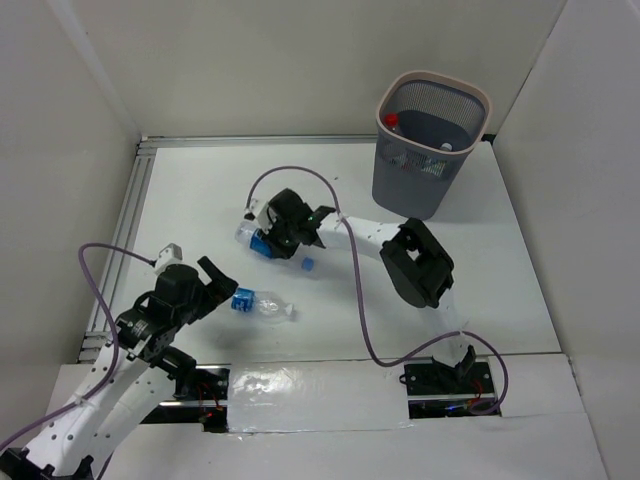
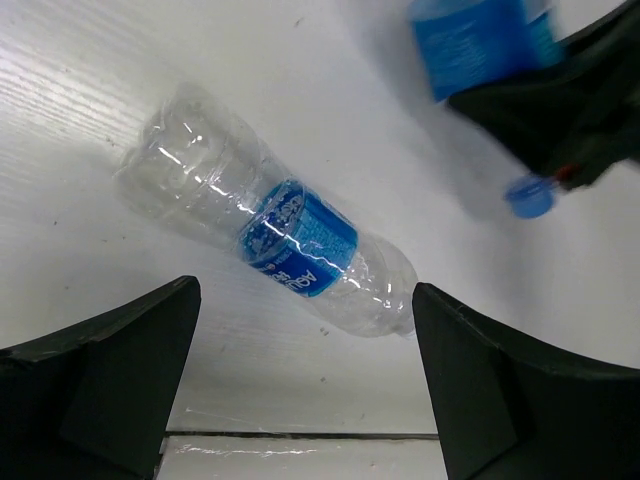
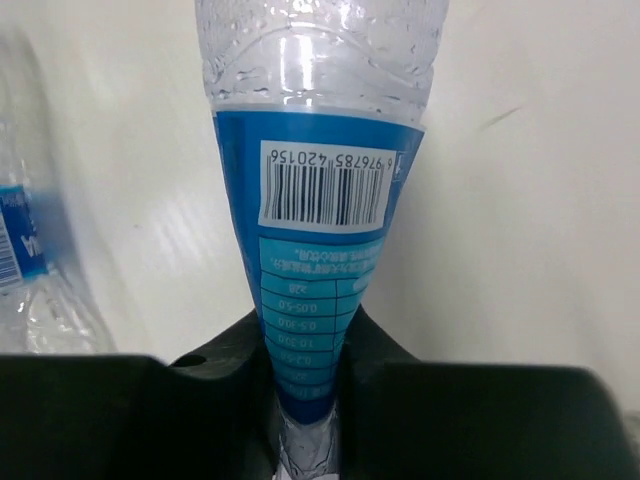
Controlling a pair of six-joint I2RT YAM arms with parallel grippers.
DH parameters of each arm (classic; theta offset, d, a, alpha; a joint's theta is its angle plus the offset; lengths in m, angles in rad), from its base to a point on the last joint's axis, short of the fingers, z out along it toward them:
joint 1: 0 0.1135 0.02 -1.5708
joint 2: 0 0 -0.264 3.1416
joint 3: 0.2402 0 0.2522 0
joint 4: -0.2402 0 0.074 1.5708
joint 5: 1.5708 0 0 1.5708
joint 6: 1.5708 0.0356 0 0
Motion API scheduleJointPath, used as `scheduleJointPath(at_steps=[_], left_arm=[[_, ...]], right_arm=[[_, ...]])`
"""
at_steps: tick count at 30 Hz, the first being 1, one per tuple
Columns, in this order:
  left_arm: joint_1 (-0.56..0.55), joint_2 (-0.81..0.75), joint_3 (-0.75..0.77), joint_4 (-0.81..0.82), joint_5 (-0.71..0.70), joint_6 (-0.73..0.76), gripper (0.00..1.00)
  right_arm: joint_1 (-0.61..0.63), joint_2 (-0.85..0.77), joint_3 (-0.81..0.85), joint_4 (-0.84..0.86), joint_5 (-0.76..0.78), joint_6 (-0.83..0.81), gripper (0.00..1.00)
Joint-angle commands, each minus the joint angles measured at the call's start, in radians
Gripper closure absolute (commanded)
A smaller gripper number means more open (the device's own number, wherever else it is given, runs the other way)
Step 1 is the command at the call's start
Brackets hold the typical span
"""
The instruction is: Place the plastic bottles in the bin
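White worktop [image 1: 480, 290], walled in by pale panels, carries a clear plastic bottle [image 1: 265, 305] [image 2: 290, 240] lying on its side near the front left, its blue label around the middle. It lies just ahead of the left tool [image 1: 222, 287] [image 2: 305, 300], whose two black fingers [image 2: 110, 370] are spread wide on either side of it and do not touch it. Farther back, near the middle, the right tool [image 1: 285, 232] [image 3: 300, 370] is clamped on a second clear bottle [image 1: 258, 241] [image 3: 315, 180] [image 2: 470, 40]; the wrist view shows its blue barcoded label squeezed to a narrow wedge between the fingers. A blue cap [image 1: 307, 265] [image 2: 528, 197] shows just beside that tool on its near side. Whether this bottle rests on the worktop or hangs just above it cannot be told. Both bottles are well apart from the grey mesh bin [image 1: 425, 185], which stands upright at the far right corner with a pale pinkish rim. Inside it lie at least two bottles, one with a red cap [image 1: 391, 121]. Purple cables [image 1: 360, 310] loop from both arms.
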Motion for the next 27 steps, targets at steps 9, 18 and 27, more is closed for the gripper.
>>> scheduleJointPath(at_steps=[9,18,27], left_arm=[[-0.012,0.115,-0.049,0.133,0.054,-0.045,0.0],[-0.012,0.135,-0.082,0.173,0.064,-0.045,0.0],[-0.012,0.175,-0.072,0.202,0.074,-0.016,0.0]], right_arm=[[-0.236,-0.23,0.619,-0.063,0.102,-0.071,0.96],[-0.61,-0.266,0.679,-0.02,0.137,-0.06,0.76],[-0.809,-0.135,0.728,-0.039,-0.068,-0.06,0.0]])
